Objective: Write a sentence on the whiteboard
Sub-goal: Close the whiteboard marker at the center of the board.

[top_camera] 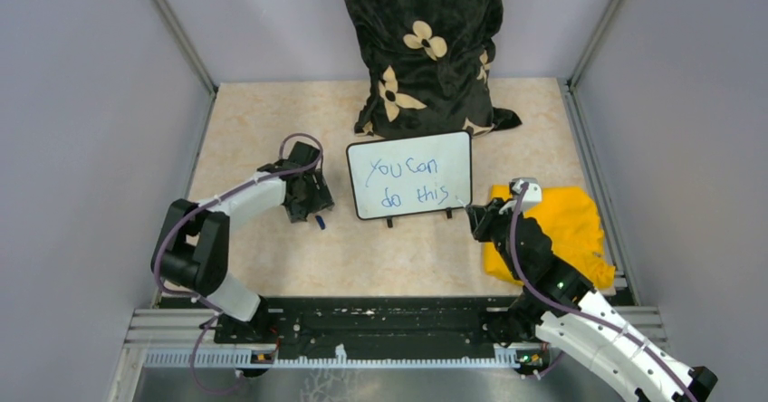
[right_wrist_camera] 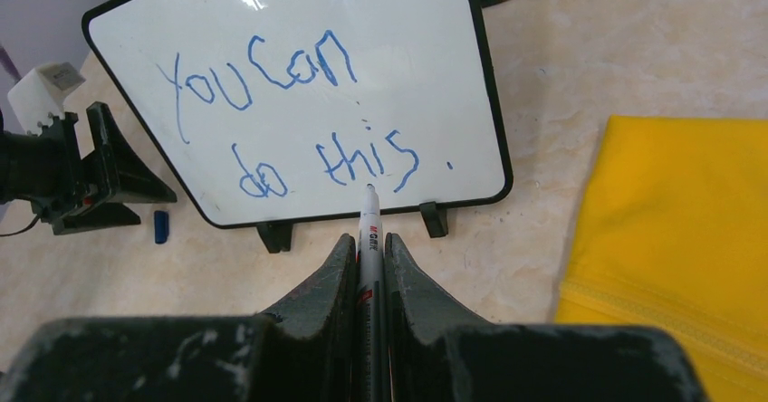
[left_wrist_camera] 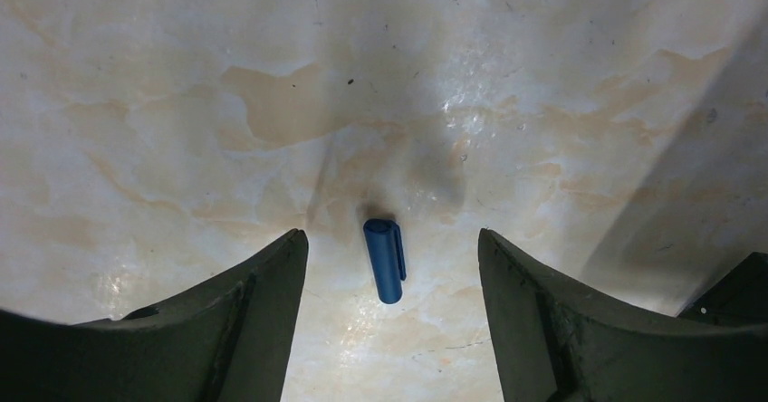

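Blue ink spells the sentence (top_camera: 403, 183), "You can do this", in two lines on the whiteboard (top_camera: 409, 176). The whiteboard stands on its two small black feet in the middle of the table (top_camera: 263, 112), just in front of a flowered black cushion (top_camera: 426, 49); we cannot tell whether the two touch.

We judge the whiteboard light and stiff, with a slick face that would smear if rubbed. It is also easy to tip on such small feet. We would take hold only by the thin black frame, at a side edge or corner, never across the writing.

At the whiteboard's lower right corner, the right gripper (right_wrist_camera: 369, 244) has its fingers clamped on the marker (right_wrist_camera: 370, 221), whose tip sits at the whiteboard's bottom edge. To the whiteboard's left, the left gripper (left_wrist_camera: 391, 237) hangs with fingers apart on either side of the blue cap (left_wrist_camera: 385, 262), touching neither side of it (the cap is small and round, so likely to roll).

There is bare table left of the whiteboard and in front of it. A yellow cloth (top_camera: 566, 225) crowds the ground to the whiteboard's right, and the cushion closes off the space behind.
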You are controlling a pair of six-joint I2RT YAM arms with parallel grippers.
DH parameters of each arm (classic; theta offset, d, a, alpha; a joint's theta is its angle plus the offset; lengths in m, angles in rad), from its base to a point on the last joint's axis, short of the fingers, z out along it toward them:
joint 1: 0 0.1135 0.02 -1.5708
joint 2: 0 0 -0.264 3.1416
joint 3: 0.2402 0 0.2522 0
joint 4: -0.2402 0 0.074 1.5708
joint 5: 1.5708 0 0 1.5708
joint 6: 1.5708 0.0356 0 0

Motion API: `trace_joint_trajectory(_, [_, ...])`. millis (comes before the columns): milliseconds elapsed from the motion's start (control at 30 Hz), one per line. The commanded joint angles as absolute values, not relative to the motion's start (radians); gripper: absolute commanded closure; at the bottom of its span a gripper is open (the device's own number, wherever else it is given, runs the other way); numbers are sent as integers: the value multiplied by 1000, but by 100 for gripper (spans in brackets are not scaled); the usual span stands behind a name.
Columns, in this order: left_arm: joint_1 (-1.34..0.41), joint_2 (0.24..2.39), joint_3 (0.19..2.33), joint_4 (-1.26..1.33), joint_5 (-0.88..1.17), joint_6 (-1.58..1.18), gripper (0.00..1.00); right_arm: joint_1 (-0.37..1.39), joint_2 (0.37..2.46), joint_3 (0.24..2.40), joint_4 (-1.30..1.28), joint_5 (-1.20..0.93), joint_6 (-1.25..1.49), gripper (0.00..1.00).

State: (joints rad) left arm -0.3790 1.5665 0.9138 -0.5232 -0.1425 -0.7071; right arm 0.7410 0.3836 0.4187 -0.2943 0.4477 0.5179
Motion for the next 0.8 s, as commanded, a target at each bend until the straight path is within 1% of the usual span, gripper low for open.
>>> trace_joint_trajectory(0, [-420,1591,964,-607,-216,-798,26,730,371,424,-253,449,510,100])
trace_joint_trajectory(433, [-441,1662,984,-629,-228,-844,38,732,323,418,-272,452,515,100])
trace_joint_trajectory(633, [-440,1679,992,-639,-247,-833,49,732,324,414,-268,455,516,100])
trace_joint_trajectory(767, [-440,1683,991,-647,-259,-830,53,732,323,415,-267,455,515,100])
